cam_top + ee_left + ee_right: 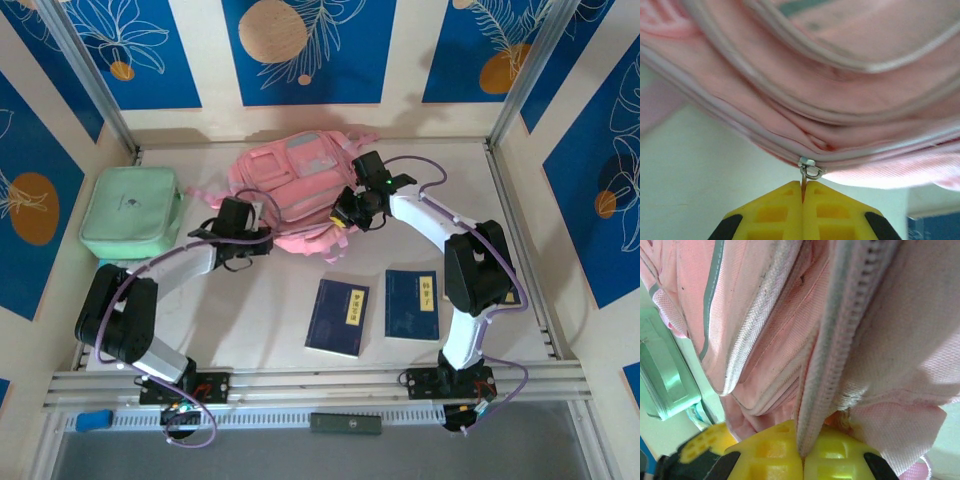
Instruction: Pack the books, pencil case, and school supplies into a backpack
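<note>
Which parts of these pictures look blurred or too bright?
Left wrist view: the pink fabric backpack is blurred at the top, overexposed lower right; the small metal zipper ring is sharper. Right wrist view: the backpack's zipper teeth are crisp. Top external view: evenly lit.

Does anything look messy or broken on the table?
Nothing looks broken or spilled. The pink fabric backpack lies rumpled, with the left gripper shut on its small metal zip pull and the right gripper pinching a fabric edge beside a zip. One of three dark navy books sits slightly crooked.
</note>
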`<state>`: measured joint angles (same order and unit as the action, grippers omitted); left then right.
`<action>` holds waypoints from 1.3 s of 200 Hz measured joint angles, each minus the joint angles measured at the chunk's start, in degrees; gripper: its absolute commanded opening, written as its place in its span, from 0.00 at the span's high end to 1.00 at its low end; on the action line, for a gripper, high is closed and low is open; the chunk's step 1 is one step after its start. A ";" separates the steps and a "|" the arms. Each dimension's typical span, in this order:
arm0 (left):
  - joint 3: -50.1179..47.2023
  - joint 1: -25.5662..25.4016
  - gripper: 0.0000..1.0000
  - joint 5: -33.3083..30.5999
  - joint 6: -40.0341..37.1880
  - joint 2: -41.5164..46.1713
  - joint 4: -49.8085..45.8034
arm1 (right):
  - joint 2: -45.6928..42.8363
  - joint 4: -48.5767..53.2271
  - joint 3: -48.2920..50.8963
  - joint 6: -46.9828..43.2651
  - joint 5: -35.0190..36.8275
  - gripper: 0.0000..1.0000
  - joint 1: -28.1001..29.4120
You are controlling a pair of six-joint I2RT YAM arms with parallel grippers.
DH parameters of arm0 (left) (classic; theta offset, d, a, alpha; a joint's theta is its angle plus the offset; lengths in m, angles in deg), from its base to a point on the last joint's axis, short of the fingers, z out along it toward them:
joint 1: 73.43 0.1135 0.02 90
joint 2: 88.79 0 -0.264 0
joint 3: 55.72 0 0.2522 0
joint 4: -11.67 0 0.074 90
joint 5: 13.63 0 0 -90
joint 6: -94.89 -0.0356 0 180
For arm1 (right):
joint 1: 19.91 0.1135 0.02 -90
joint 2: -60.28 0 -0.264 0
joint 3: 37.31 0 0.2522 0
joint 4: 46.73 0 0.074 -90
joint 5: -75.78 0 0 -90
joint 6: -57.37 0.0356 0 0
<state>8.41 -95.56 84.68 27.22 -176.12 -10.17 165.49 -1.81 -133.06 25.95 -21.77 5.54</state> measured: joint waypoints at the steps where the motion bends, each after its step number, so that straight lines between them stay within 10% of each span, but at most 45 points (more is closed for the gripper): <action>1: 0.04 0.09 1.00 -0.09 0.00 0.00 -0.04 | 0.00 0.00 0.00 -0.02 0.00 1.00 0.04; 153: 8.83 7.89 1.00 -6.05 -1.68 -8.87 -4.02 | 1.90 -1.27 -0.76 -2.71 1.44 1.00 4.00; 165: 8.98 8.00 1.00 -5.18 -1.66 -8.96 -3.98 | 2.75 -1.18 -1.44 -3.17 1.49 0.87 4.20; 182: 8.90 8.02 0.61 -3.21 -1.70 -8.74 -3.93 | 3.41 -1.07 -1.75 -3.96 1.38 0.62 4.31; 206: 6.29 7.76 0.47 0.87 -0.33 -5.79 -3.74 | 3.06 -0.96 -1.79 -7.56 0.79 0.31 4.31; 260: -3.58 -2.60 0.37 4.20 6.05 10.36 -6.19 | -13.25 3.98 9.14 -14.62 0.37 0.17 2.89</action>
<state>4.82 -98.16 88.88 33.27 -165.76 -16.36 152.24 2.17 -123.93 11.33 -21.40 8.43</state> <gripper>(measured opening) 0.626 0.824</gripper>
